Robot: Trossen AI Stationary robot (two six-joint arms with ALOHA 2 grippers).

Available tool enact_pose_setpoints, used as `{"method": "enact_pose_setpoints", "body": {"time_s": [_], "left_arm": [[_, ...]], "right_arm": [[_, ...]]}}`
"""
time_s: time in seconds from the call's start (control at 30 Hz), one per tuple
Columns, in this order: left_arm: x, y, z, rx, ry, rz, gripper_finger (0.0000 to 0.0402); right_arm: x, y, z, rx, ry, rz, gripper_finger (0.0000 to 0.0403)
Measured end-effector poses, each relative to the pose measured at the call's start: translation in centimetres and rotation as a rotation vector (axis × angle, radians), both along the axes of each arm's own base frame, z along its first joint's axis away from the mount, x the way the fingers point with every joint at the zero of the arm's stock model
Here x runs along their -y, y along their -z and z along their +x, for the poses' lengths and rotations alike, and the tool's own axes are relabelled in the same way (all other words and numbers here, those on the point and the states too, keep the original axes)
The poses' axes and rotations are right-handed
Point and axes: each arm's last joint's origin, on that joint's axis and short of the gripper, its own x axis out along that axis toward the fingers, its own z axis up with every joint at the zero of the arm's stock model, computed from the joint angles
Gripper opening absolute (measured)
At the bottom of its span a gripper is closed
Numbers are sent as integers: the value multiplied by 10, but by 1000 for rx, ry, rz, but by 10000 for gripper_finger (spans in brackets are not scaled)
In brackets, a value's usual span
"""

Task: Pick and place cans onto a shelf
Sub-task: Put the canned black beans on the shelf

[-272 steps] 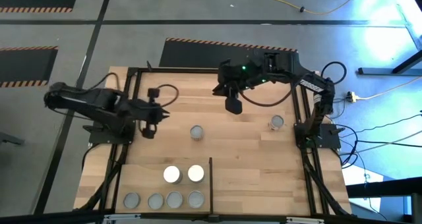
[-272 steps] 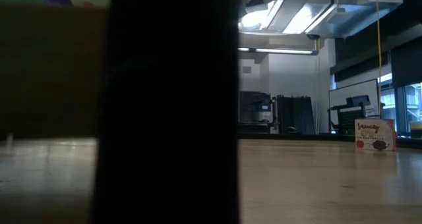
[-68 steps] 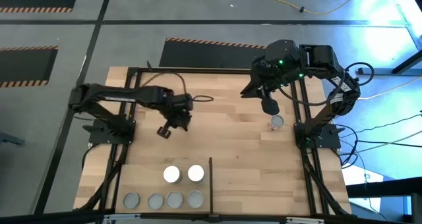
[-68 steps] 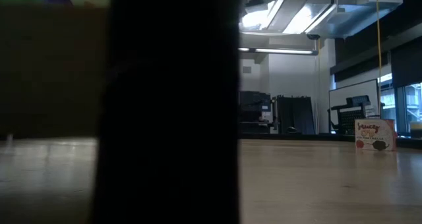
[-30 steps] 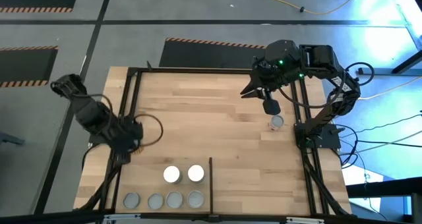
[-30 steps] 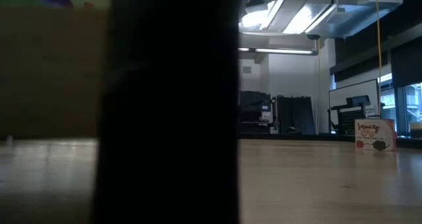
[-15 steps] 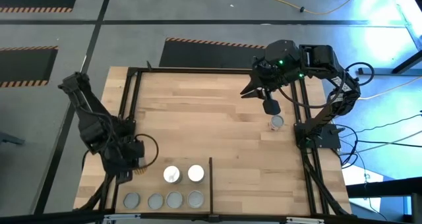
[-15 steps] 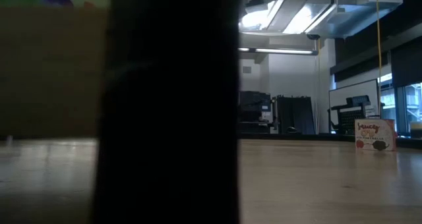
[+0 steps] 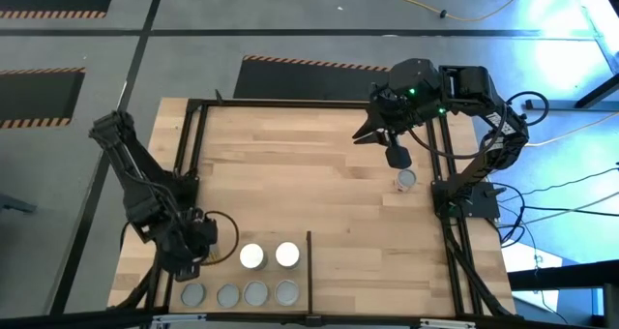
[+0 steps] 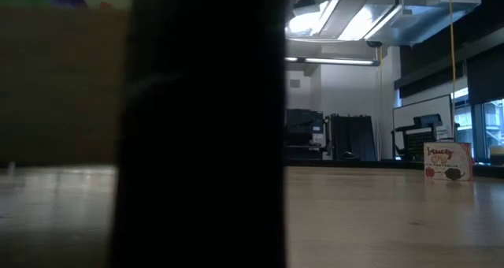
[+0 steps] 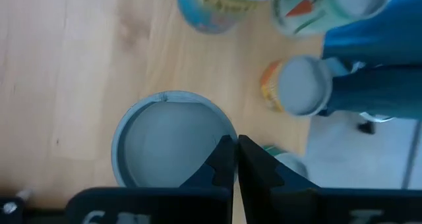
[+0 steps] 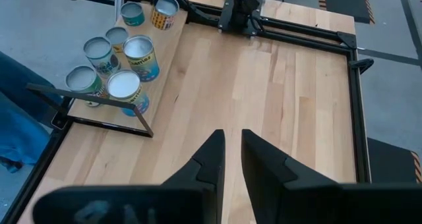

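Six cans stand on the shelf (image 9: 273,277) at the table's near left: a near row of several grey-topped cans (image 9: 255,292) and two white-topped cans (image 9: 251,256) behind it. My left gripper (image 9: 191,255) is shut on a seventh, grey-topped can (image 11: 168,145) at the shelf's left end, next to the white-topped pair; the arm hides it in the high view. One more can (image 9: 405,180) stands alone near the table's right edge. My right gripper (image 9: 397,157) hovers just beyond it, fingers narrowly parted, nothing between them. My left gripper pinches the can's top rim (image 11: 223,140) between its two fingers, one finger over the grey top, the other outside the wall. The fingers come from above, slanting down. The can stays upright; whether its base rests on the shelf, I cannot tell.
A thin black divider bar (image 9: 309,263) bounds the cans on the right; bare board lies beyond it. A black frame (image 9: 440,155) runs round the table. In the low view a dark post (image 10: 201,126) blocks the left half; a small box (image 10: 447,161) stands far right.
My left gripper, shut on the can, has gone toward the table's near edge and down, coming in at the shelf's left end beside the standing cans.
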Motion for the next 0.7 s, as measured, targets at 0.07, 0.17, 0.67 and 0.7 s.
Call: {"method": "enact_pose_setpoints", "body": {"time_s": [0.07,0.17,0.67,0.7], "left_arm": [[3,5,1,-33,0,17,0],[10,11,1,-66,-24,25,0],[34,25,-36,-30,-343,85,0],[36,27,-39,-40,-352,93,0]], "right_arm": [[0,0,0,0,0,0,54],[0,0,0,0,0,0,54],[0,0,0,0,1,0,54],[0,0,0,0,0,0,54]]}}
